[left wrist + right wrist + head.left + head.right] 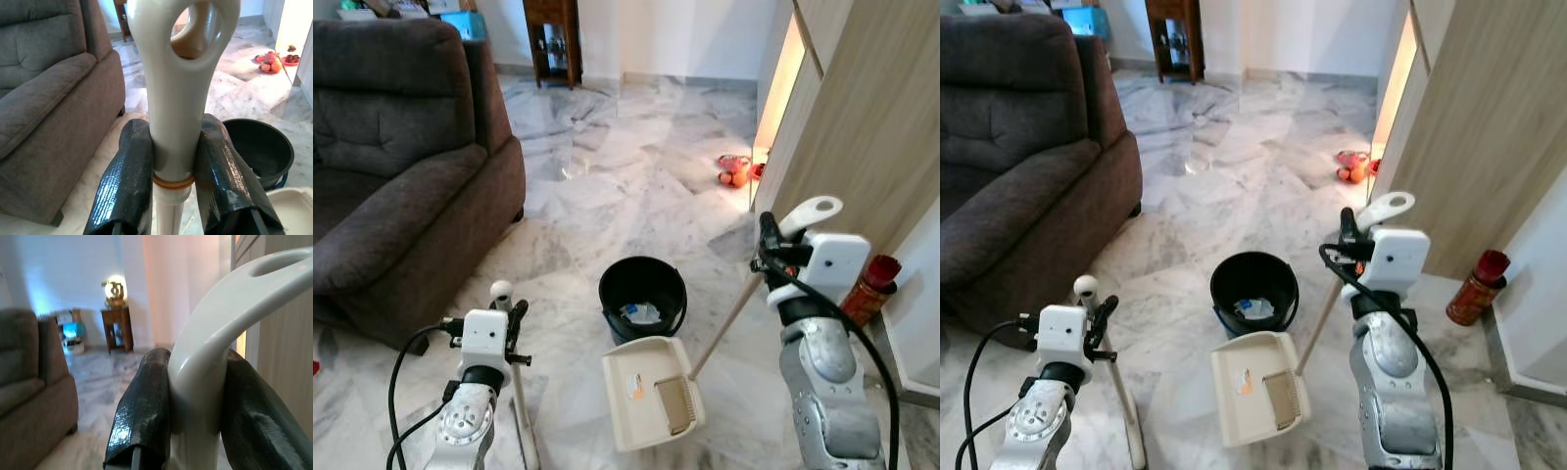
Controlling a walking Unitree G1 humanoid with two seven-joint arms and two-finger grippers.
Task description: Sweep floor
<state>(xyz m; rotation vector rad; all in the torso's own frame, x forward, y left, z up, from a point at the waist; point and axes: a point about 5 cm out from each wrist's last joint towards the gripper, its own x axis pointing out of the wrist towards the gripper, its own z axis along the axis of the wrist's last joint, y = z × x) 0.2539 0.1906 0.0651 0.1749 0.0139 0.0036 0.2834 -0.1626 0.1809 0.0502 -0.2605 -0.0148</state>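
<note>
Holding both tools upright over the marble floor [636, 186], the robot stands with the left hand [173, 171] pinching the cream broom handle [178, 98] just below its hanging loop, and the right hand [195, 416] pinching the curved white top of the dustpan handle [808, 213]. The dustpan [651, 392] is held off the floor between the two arms, its tray tilted toward the near side, with a comb-like insert at its right edge. The black bucket [643, 294] sits just beyond the pan's far edge, touching or nearly so, and holds some pale scraps. Hazard 1: the pan's long stick slants from the tray up to the right hand, so any lift or twist of that wrist would likely tip the tray and could knock the bucket. Hazard 2: the broom head lies out of frame (its position relative to the pan cannot be confirmed), so a blind stroke may miss the tray mouth or shove the pan aside. Hazard 3: a red spray can [869, 289] stands near the right arm beside the wooden cabinet [862, 127]; a wide elbow swing could topple it. Hazard 4: the grey sofa [401, 166] at the left limits broom travel, and the handle could catch on it. Both grips sit high on the handles, which probably gives weak leverage and invites slipping.
</note>
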